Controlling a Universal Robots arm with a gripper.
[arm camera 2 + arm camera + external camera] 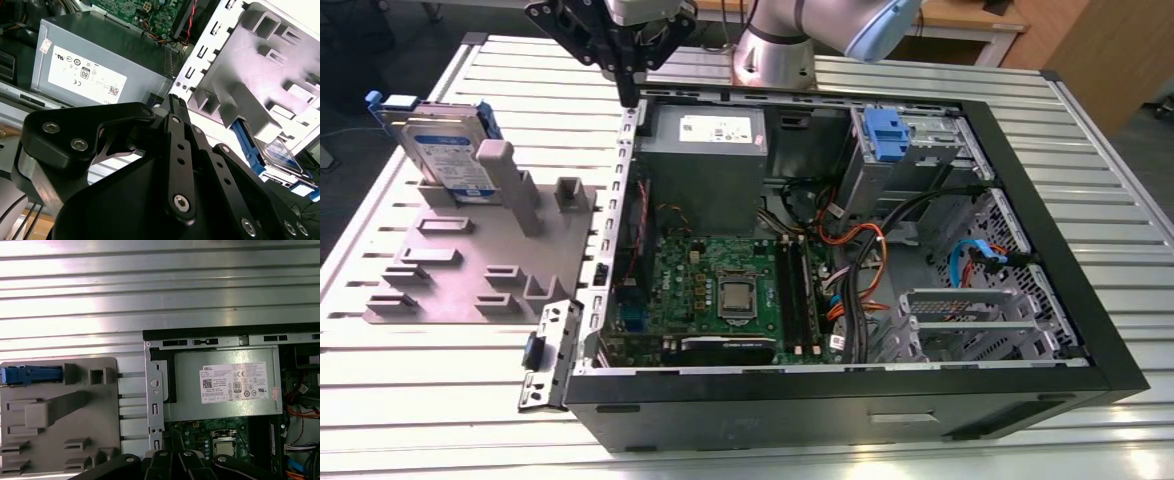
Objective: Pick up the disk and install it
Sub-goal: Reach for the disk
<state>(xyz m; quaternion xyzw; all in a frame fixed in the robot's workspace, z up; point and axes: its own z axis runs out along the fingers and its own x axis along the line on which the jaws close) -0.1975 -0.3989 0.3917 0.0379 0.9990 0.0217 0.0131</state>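
Ribbed metal table (454, 400), disk (438, 150) upright in grey fixture (454, 250), exterior view's upper left, gripper (628, 97) pinched closed, empty, apart toward that view's right.

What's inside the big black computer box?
A green circuit board, a grey power supply, coloured cables and a blue latch. Whatever lies beneath the board and power supply is covered.

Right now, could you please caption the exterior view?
Claw poised over the open computer case; disk standing in the grey fixture.
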